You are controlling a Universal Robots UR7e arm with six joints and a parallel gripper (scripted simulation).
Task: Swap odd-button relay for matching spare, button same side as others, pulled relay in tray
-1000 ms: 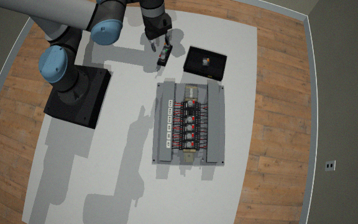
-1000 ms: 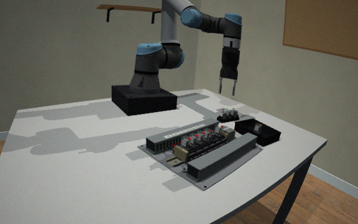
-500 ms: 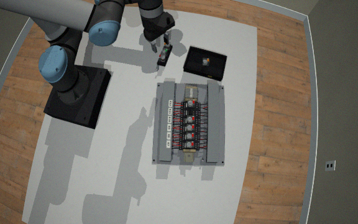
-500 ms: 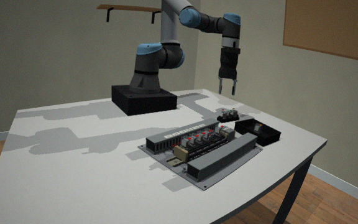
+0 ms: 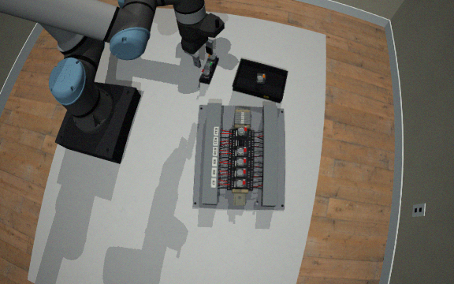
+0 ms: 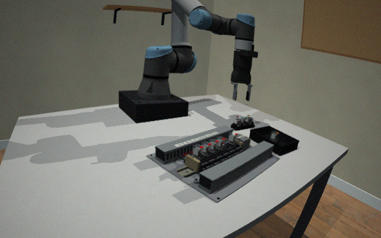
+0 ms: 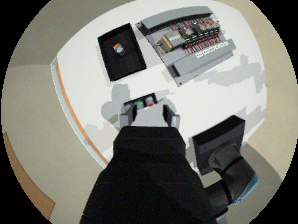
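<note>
A relay with an orange button [image 5: 260,78] [image 6: 274,135] [image 7: 119,49] lies in the black tray [image 5: 243,87] [image 7: 134,66]. In the row, several relays with red buttons [image 5: 241,162] [image 6: 210,148] stand in sockets, buttons on one side. One socket [image 5: 242,142], second from the terminal-block end, is empty. A small black holder [image 5: 205,81] [image 6: 243,127] carries the spares: one with a red button [image 5: 206,72], one with a green button [image 5: 211,64] [image 7: 138,103], and one with an orange-looking button, partly hidden. My gripper [image 5: 204,59] [image 6: 241,99] [image 7: 149,109] is open and empty, high above the holder.
Two grey wire ducts [image 5: 211,166] [image 5: 269,166] [image 6: 238,166] flank the relay row on the mounting plate [image 6: 217,197]. A beige terminal block [image 5: 243,117] stands at the row's end nearest the tray. The robot's black base [image 5: 110,147] [image 6: 161,110] stands at the side.
</note>
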